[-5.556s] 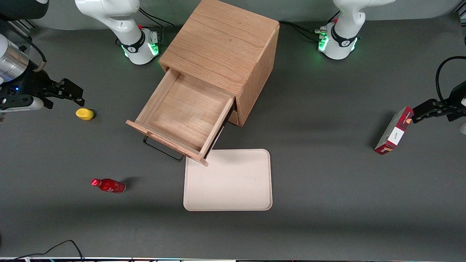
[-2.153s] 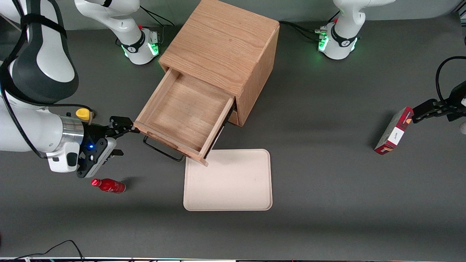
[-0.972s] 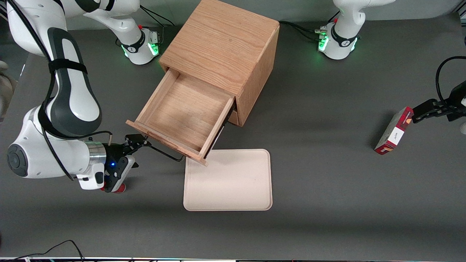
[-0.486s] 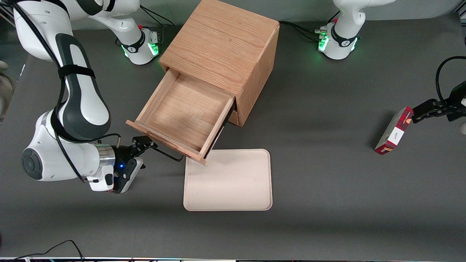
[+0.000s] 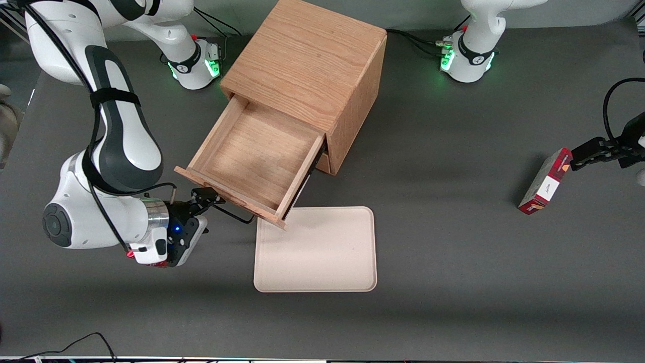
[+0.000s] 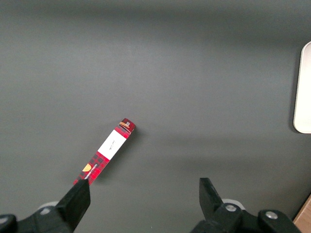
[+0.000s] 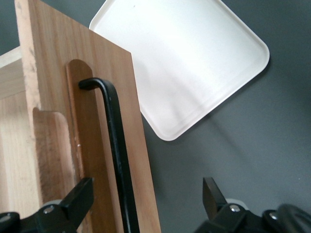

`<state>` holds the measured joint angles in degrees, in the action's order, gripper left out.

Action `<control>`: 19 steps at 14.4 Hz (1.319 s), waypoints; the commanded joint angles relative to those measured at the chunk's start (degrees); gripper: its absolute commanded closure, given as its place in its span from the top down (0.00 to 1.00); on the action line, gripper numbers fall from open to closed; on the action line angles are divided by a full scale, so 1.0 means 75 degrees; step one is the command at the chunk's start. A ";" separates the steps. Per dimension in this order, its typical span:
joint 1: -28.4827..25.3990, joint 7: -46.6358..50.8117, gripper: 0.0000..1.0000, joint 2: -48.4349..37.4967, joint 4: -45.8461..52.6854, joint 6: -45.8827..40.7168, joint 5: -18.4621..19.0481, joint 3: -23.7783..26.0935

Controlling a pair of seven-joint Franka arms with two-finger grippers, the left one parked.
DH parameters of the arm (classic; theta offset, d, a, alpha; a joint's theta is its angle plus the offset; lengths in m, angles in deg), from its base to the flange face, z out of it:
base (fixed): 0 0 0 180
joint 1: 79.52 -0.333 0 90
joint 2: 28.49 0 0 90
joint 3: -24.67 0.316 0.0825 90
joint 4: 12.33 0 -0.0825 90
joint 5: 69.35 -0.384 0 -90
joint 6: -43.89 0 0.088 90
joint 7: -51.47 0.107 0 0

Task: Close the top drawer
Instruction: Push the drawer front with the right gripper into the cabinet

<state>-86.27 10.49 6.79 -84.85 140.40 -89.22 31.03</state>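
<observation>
The light oak cabinet (image 5: 307, 60) stands at the back of the table, and its top drawer (image 5: 252, 151) is pulled far out, with nothing inside. The drawer's black wire handle (image 5: 233, 214) runs along the front panel facing the front camera. My right gripper (image 5: 207, 195) is in front of that panel, at the handle's end toward the working arm. In the right wrist view the gripper (image 7: 143, 199) is open. The black handle (image 7: 116, 145) and the panel's edge (image 7: 138, 160) lie between its fingers (image 7: 73, 201), touching neither.
A cream tray (image 5: 315, 249) lies on the table, nearer the front camera than the drawer, one corner under the drawer's corner. A red bottle (image 5: 132, 253) is mostly hidden under my wrist. A red box (image 5: 546, 181) stands toward the parked arm's end.
My right arm has swung in from the working arm's end of the table. In the last second the gripper barely moved at the handle's end. The drawer has not moved.
</observation>
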 commanded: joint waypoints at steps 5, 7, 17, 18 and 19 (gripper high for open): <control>-0.0049 0.0004 1.00 0.0288 0.0176 0.0245 -0.0081 -0.0028; -0.0049 0.0004 1.00 0.0346 0.0176 0.0327 -0.0081 -0.0028; -0.0131 0.0741 1.00 0.0335 0.0130 0.0363 -0.0069 -0.0039; -0.0131 0.0765 1.00 0.0300 0.0025 0.0374 -0.0069 -0.0028; -0.0131 0.0766 1.00 0.0265 -0.0022 0.0397 -0.0069 -0.0028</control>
<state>-86.68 14.56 8.78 -84.96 142.85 -89.22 31.02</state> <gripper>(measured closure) 0.000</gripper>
